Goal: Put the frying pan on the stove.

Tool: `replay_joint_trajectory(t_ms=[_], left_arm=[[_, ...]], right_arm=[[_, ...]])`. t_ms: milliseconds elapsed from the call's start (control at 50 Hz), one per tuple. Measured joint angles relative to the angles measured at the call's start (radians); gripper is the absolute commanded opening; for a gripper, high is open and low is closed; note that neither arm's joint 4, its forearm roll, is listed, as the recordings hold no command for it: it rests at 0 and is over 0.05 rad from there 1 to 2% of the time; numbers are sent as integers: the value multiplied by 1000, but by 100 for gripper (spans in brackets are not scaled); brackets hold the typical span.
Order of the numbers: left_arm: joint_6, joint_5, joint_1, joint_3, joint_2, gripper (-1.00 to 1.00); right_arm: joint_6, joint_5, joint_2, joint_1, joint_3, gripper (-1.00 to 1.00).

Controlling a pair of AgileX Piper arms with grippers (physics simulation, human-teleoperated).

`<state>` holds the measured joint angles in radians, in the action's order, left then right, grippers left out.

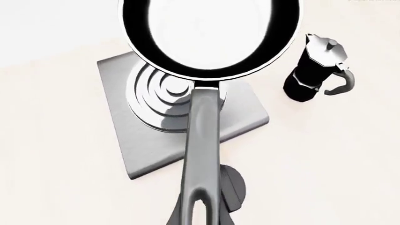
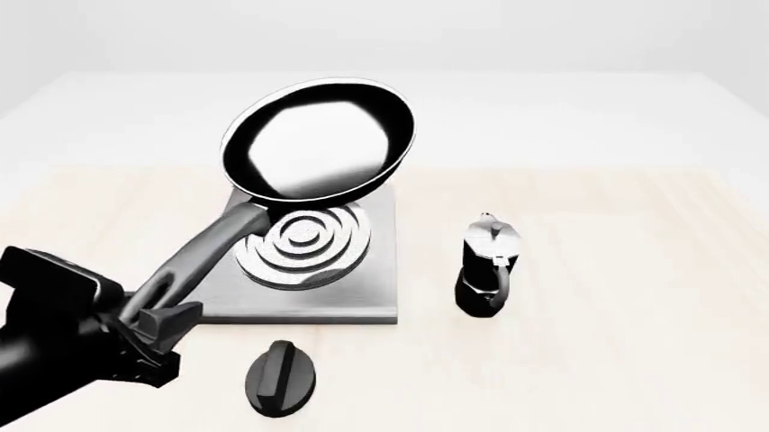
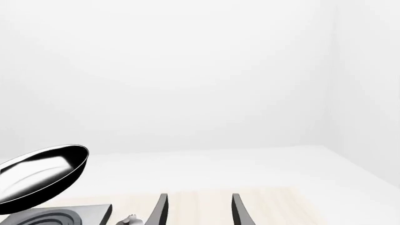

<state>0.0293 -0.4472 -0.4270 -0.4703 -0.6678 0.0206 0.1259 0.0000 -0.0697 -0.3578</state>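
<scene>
Holding the frying pan (image 2: 319,139) by its handle end, left hand (image 2: 154,317) closed, pan tilted above the stove (image 2: 360,279), moka pot (image 2: 487,270) at 3 o'clock, right hand (image 3: 198,211) open.

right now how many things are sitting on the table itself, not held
3. The stove sits centre-left, the black oval knob lies just in front of it, and the moka pot stands to its right. The frying pan is held up by the left gripper. Nothing else shows.

Bright, even sim light w/ strong white glare inside frying pan (image 2: 315,139); soft shadows, pics sharp.
</scene>
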Motion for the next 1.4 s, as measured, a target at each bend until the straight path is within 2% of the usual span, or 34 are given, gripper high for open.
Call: replay_joint_trajectory(t_ms=[740, 960, 1400], left_arm=[[-14, -123, 96, 52, 91, -100], [-7, -107, 102, 79, 85, -100], [20, -7, 75, 137, 10, -100]], right_arm=[[0, 0, 0, 1, -1, 100], [0, 5, 0, 2, -7, 100], [0, 9, 0, 2, -12, 100]])
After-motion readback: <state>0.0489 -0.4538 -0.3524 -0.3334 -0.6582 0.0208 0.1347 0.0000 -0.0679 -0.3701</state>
